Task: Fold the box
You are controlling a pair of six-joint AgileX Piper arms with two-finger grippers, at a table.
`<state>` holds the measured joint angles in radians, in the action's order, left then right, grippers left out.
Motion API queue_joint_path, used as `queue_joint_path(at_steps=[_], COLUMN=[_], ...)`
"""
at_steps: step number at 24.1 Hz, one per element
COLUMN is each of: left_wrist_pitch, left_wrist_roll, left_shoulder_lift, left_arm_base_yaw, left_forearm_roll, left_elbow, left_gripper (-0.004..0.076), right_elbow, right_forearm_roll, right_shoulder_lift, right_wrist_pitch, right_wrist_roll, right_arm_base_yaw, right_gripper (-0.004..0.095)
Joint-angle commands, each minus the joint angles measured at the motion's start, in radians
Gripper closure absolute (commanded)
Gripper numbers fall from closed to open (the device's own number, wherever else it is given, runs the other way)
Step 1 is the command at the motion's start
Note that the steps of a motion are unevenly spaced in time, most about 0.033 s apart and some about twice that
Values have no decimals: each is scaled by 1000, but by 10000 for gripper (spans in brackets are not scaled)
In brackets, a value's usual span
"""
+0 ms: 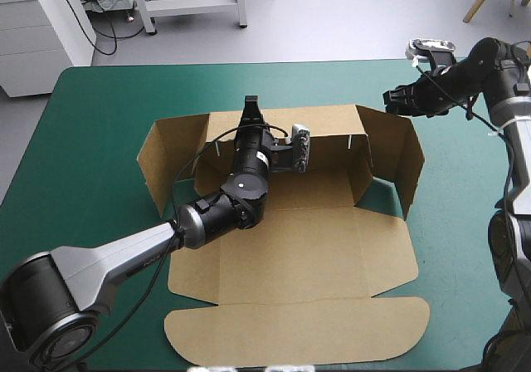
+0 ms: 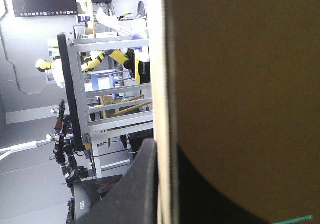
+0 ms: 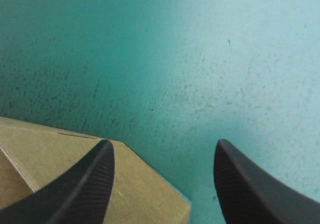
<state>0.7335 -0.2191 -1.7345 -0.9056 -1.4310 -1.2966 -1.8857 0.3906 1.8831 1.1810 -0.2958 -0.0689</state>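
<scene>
Left gripper (image 1: 250,106) is up at the box (image 1: 307,247), right on the top edge of its far wall (image 1: 328,160); the wrist view shows it pinched all but closed on that brown board, one black finger (image 2: 142,184) pressed to one face of the sheet and its partner dark against the other; the left arm reaches in across the box floor from the near left of the table; the box sits mid-table on the teal-green cover (image 1: 99,123), half raised; far wall standing, left wing (image 1: 170,160) splayed upright on one side, right wing (image 1: 400,152) on the other; the floor and lid lie flat toward the near edge, the rounded tuck flap (image 1: 299,335) nearest of all; over to the right gripper (image 1: 392,100), hanging by the far corner of the right wing; its fingers (image 3: 85,189) stand wide apart with nothing between them; its own view looks down on bare cover, a brown corner of board just beside one finger.
</scene>
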Motion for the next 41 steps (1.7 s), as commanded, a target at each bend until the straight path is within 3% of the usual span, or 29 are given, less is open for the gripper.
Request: queue_joint_path(at_steps=[1,9,15,21,30,41], left_wrist_pitch=[-15,-11,-7,-3,10,31], left_wrist_roll=[-13,-50,-77,-80,-80,-80], left_shoulder_lift=[32,32,32,32,32,32], left_arm_base_yaw=[-6,-6,-6,-6,-6,-6], left_forearm_roll=[1,-10,-28,-26,-22,-13], left_elbow=[-19,-19,-19,-19,-19,-19], left_gripper=[734,734,734,734,734,734], right_elbow=[-30,47,332,567,732,809], right_forearm_roll=[14,23,148,235,340,463], right_shoulder_lift=[-61,-112,-289,-415,-536,-581], right_wrist_pitch=[7,8,-214,-318,-389,-393], right_wrist_roll=[1,-20,-171,-284,-460,-666], right_arm_base_yaw=[-2,-2,-2,-2,-2,-2], right_gripper=[371,402,423,423,423,423])
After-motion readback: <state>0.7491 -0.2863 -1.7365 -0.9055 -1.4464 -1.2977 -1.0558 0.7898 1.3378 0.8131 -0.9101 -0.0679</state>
